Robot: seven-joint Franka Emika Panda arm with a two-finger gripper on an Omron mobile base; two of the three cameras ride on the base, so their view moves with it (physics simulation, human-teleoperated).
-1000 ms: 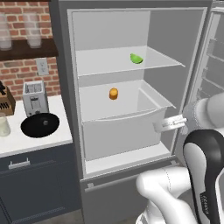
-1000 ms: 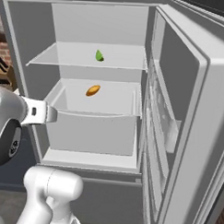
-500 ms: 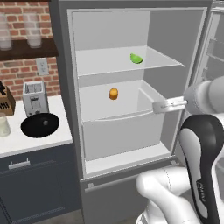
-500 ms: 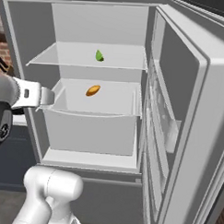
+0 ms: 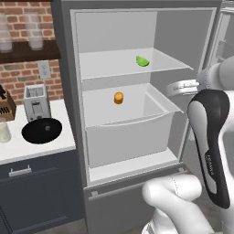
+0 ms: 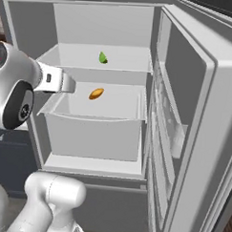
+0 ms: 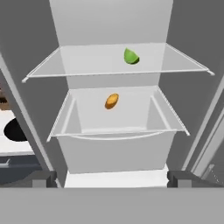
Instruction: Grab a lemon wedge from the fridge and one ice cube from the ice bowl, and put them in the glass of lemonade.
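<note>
The fridge (image 5: 183,36) stands open. On its upper white shelf lies the green lemon wedge (image 5: 142,61) (image 6: 103,57) (image 7: 130,57). My gripper (image 5: 170,87) (image 6: 71,82) (image 7: 112,178) hovers open and empty in front of the fridge, well above the drawer's rim, below and nearer than the wedge. The black ice bowl (image 5: 42,130) (image 7: 13,130) rests on the counter to the fridge's left. At the far left edge of that counter stands the glass of lemonade (image 5: 2,130), partly cut off by the picture's edge.
A small orange fruit (image 5: 118,98) (image 7: 111,101) sits on the lower shelf, above the white drawer (image 5: 132,137). The fridge door (image 6: 195,92) hangs open on the right. A toaster (image 5: 35,101) and a knife block (image 5: 4,105) stand behind the bowl; tall frosted glasses (image 5: 34,36) occupy a wall shelf.
The arm has lifted the hand from beside the drawer's front up to well above the drawer's rim. The jaws stayed open. Nothing in the fridge moved.
</note>
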